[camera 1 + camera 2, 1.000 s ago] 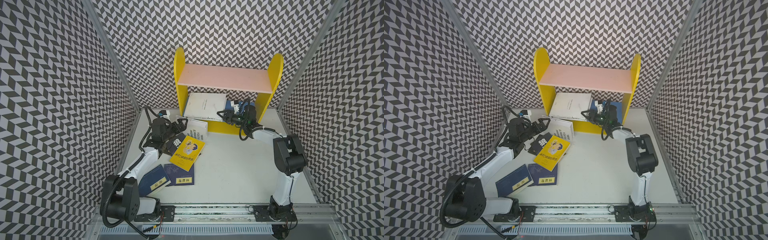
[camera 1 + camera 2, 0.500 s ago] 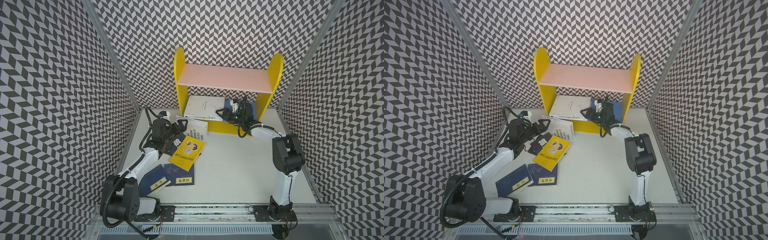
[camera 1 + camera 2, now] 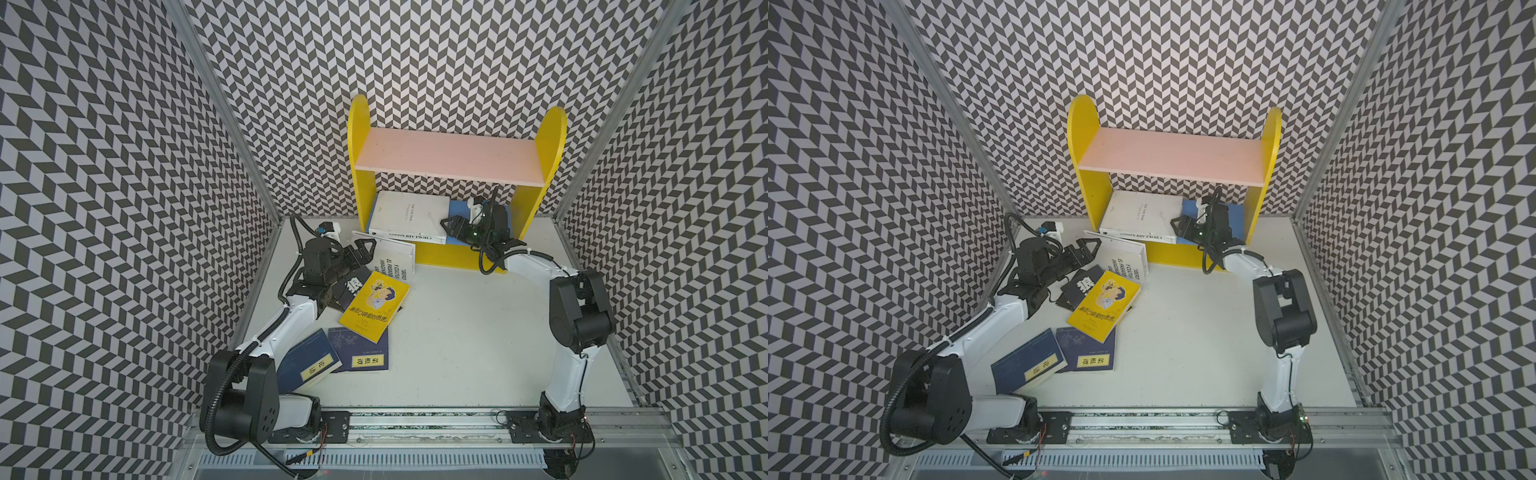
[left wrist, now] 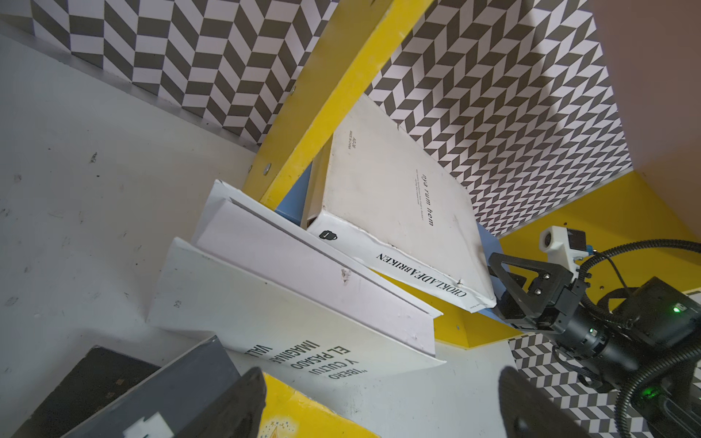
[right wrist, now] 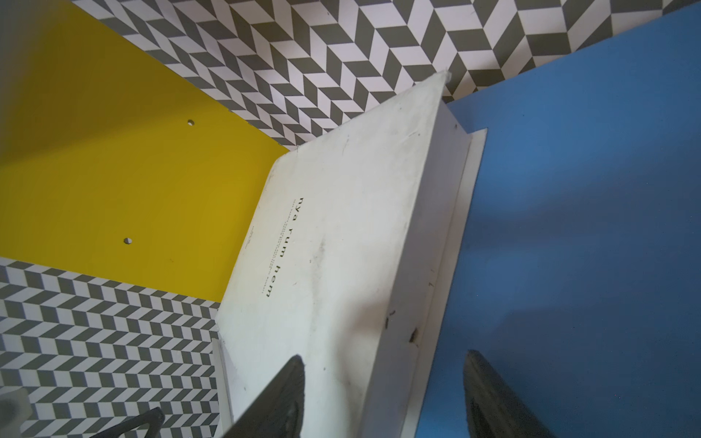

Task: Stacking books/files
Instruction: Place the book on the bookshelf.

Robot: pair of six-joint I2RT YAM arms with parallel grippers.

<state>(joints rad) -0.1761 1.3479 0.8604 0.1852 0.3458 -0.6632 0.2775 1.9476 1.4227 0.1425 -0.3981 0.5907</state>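
Top-down rundown: shelf unit (image 3: 451, 164) sits upper centre, at the back of the table (image 3: 478, 340). The CHOKLADFABRIKEN book (image 3: 409, 216) lies flat on its bottom shelf (image 3: 458, 209), left half. The EL PASADO book (image 3: 395, 259) is just below-left of that, up against the unit's front. Further down-left, the cartoon book (image 3: 374, 305) lies partly on the big-character book (image 3: 351, 286) and overlaps the right labelled book (image 3: 361, 353). The left labelled book (image 3: 307, 365) is right beside it.

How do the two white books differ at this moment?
The CHOKLADFABRIKEN book lies flat inside the shelf on its blue board; the EL PASADO book sits outside, on the table, seemingly propped against the shelf's front. The right end effector is at the first; the left end effector is by the second. Both are white with black lettering.
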